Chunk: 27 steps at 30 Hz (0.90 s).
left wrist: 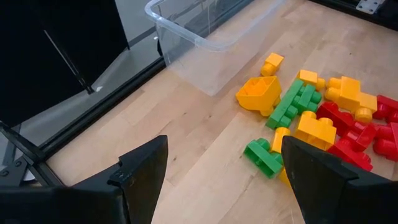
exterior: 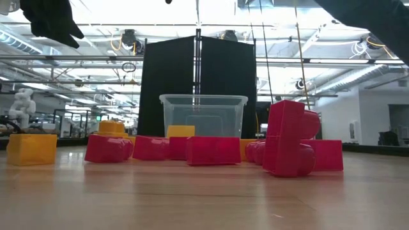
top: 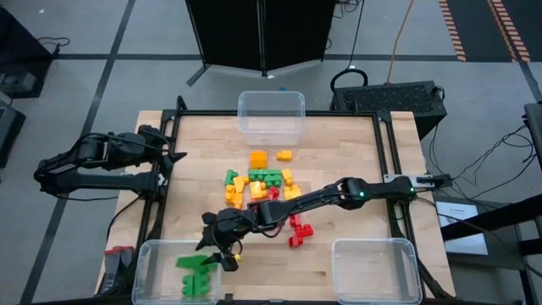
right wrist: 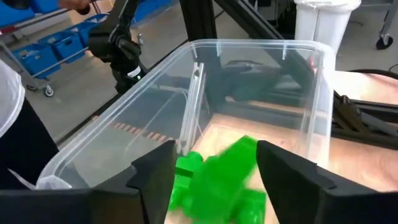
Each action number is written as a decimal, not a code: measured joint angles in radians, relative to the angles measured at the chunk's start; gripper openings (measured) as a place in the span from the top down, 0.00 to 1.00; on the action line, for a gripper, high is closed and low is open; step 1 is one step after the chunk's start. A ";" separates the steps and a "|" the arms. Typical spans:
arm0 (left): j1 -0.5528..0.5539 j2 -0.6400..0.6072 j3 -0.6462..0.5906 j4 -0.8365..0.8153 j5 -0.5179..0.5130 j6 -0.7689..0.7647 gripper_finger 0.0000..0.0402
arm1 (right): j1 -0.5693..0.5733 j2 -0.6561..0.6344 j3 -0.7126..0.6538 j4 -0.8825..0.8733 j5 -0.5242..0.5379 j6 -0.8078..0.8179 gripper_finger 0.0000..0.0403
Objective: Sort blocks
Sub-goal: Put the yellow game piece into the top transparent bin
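My right gripper [top: 217, 252] [right wrist: 214, 180] hangs open over the clear near-left bin [top: 146, 264] [right wrist: 186, 93]. A green block [right wrist: 227, 174] shows blurred between and below its fingers, apart from both, above other green blocks [top: 195, 273] on the bin floor. The remaining blocks [top: 262, 188] [left wrist: 311, 115], yellow, green and red, lie in a loose pile at the table's middle, with red ones [top: 297, 229] [exterior: 291, 137] toward the near side. My left gripper [top: 174, 155] [left wrist: 227, 186] waits open at the table's left edge, touching nothing.
A clear bin [top: 271, 114] [exterior: 203, 115] [left wrist: 205, 31] stands at the far edge, and another [top: 377, 269] at the near right corner. A small yellow block [top: 236, 251] lies beside my right gripper, just outside the near-left bin. Bare wood lies left of the pile.
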 joint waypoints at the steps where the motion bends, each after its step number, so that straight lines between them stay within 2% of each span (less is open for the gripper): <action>1: 0.000 0.000 0.000 0.000 0.000 0.000 0.28 | 0.000 0.000 0.000 0.005 -0.001 0.000 0.49; 6: 0.000 0.000 0.000 0.000 0.000 0.000 0.28 | -0.001 -0.013 0.004 0.022 -0.005 -0.024 0.53; 10: 0.000 0.000 0.000 0.000 0.000 0.000 0.28 | -0.023 -0.102 0.004 -0.027 0.040 -0.070 0.54; 13: 0.000 0.000 0.000 0.000 0.000 0.000 0.28 | -0.050 -0.222 0.009 -0.154 0.132 -0.154 0.54; 17: 0.000 0.000 0.000 0.000 0.000 0.000 0.28 | -0.097 -0.332 0.012 -0.409 0.268 -0.236 0.54; 23: 0.000 0.000 0.000 0.000 0.000 0.000 0.28 | -0.204 -0.402 0.007 -0.716 0.345 -0.249 0.54; 27: 0.000 0.000 0.000 0.000 0.000 0.000 0.28 | -0.276 -0.398 0.009 -0.900 0.365 -0.249 0.54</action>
